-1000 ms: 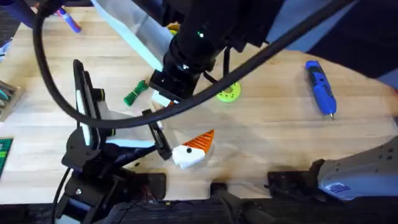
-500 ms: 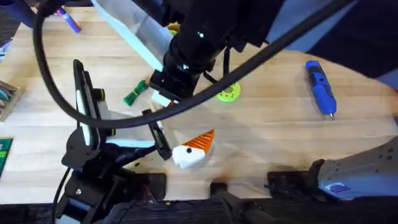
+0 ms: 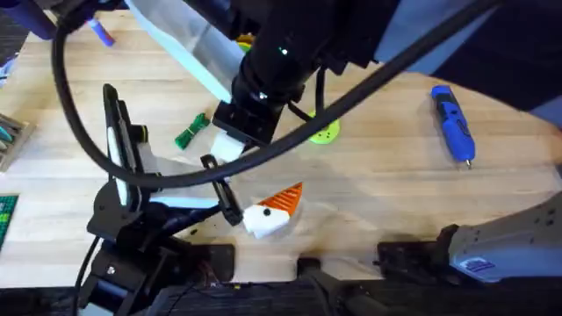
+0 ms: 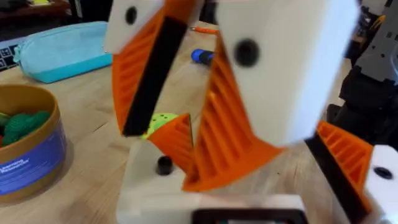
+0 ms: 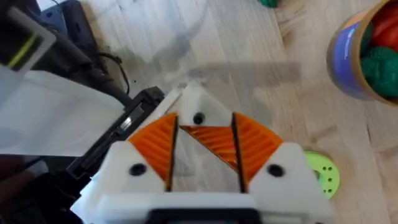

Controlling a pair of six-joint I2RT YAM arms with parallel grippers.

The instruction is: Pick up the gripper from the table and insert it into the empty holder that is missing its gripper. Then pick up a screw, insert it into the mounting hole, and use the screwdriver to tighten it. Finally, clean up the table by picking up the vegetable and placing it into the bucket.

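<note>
Right end effector [image 5: 204,140] is closed on the loose gripper [image 5: 198,109]: its white tip with a black hole pokes out past my orange pads [image 5: 158,146], and its orange ribbed wedge is clamped between them. In the overhead view my right arm reaches across the middle of the desk [image 3: 395,193]. The right end effector sits near centre, at about 11 o'clock from my left end effector [image 3: 270,211] and close to it. I can't tell whether the left one is open or closed. The vegetable [image 3: 190,132] lies flat on the desk at 9 o'clock from the right end effector, not in the bucket [image 5: 348,56]. The bucket holds green and red pieces. The lime disc [image 3: 323,132] is at 3 o'clock, partly under my arm. The screwdriver [image 3: 453,123] lies alone at 2 o'clock on the desk, tip toward me, well apart from both arms.
</note>
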